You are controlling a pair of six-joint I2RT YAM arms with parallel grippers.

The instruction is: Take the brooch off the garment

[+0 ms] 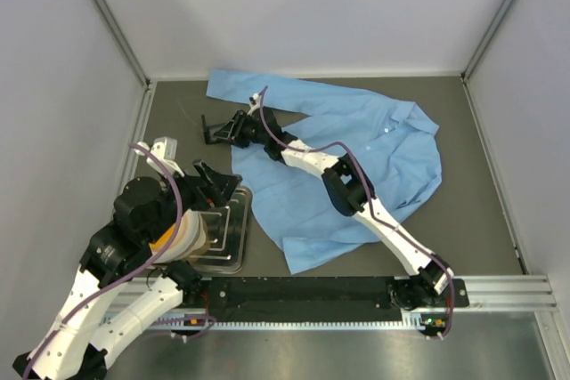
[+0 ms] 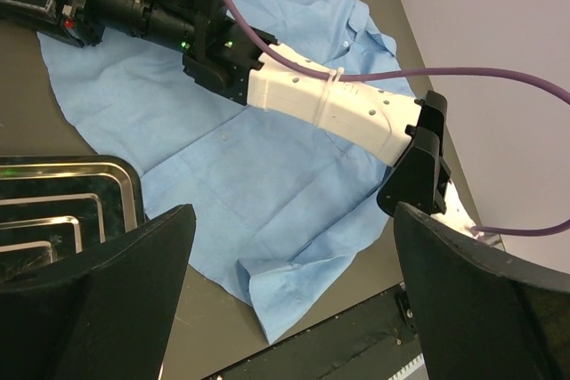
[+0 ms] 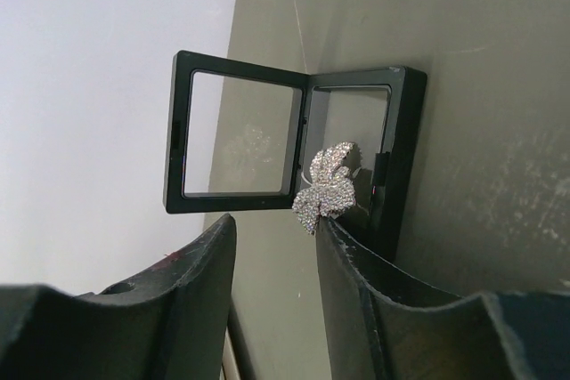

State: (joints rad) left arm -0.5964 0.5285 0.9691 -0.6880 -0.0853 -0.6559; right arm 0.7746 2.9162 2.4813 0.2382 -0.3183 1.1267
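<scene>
The brooch, a silvery leaf-shaped sparkling ornament, lies against the open black square holder on the table. It touches the tip of my right gripper's right-hand finger. My right gripper is open, with a clear gap between the jaws and nothing clamped. In the top view it reaches past the shirt's left edge to the holder. The light blue shirt lies spread on the table and also shows in the left wrist view. My left gripper is open and empty above the metal tray's back edge.
A metal tray sits at the front left, beside the shirt's hem, and shows in the left wrist view. My right arm stretches across the shirt. White walls close in the table on three sides.
</scene>
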